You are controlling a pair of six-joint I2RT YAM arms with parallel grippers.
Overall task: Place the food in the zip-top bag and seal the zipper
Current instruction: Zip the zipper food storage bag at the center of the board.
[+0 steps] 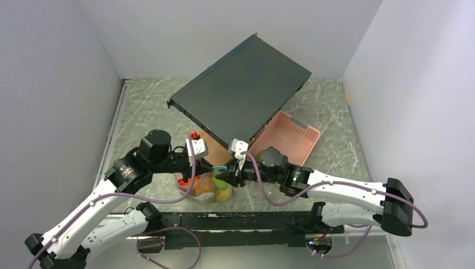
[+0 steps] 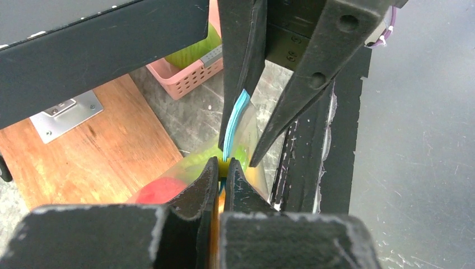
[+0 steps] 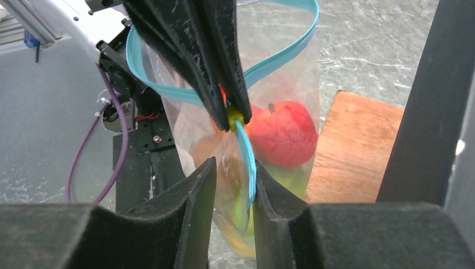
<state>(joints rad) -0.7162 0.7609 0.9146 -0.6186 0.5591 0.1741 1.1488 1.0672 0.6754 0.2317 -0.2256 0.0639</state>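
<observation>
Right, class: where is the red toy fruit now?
The glossy red toy fruit sits inside the clear crinkly zip-top bag, right wrist view, beside the wooden board.

Grey marbled table (image 1: 151,106) carries a pink tray (image 1: 297,134) and a wooden board (image 1: 215,147)

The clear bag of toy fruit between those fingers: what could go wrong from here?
The zipper gapes in a wide loop beyond where the left fingers pinch it, so that stretch may stay unsealed. The right fingers sit loosely around the strip, which might slip out if they slide along it. The red fruit rides high in the bag and could bulge into the seam.
</observation>
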